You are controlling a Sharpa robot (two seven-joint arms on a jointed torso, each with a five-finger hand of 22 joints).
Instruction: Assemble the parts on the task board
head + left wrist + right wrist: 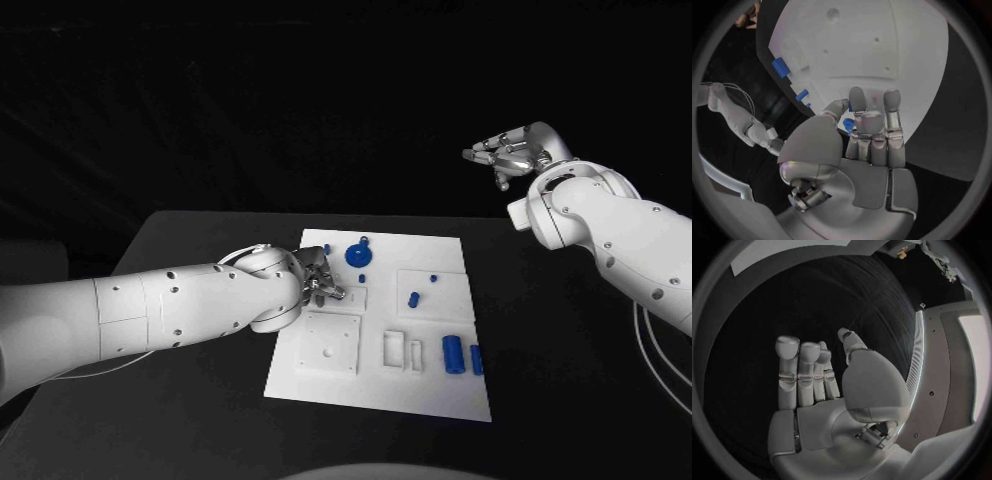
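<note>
While the left hand (320,283) is hovering low over the left middle of the white board (433,390), its fingers (891,102) are curling forward over the plate, and a small blue piece (848,124) is showing between thumb and fingers in the left wrist view. That hand appears to be pinching this piece, though how firmly is hard to tell. Just beyond the fingertips, toward the far edge of the board, a round blue disc with a stub (359,256) is sitting, and that is the relation the coming move seems to be turning on: the piece in the hand is lying just on the near side of the disc and the small square recess beside the fingers. A short blue peg (414,298) is lying right of the hand, its long axis running roughly near to far, and two longer blue cylinders (453,351) are lying side by side near the board's right near corner, also pointing near to far.

Well away, the right hand (508,152) is being held high beyond the far right corner of the bench (188,420), fingers loosely spread and gripping nothing, so the left arm is plainly the nearer one.

No brand, label or readable writing is showing on anything.
</note>
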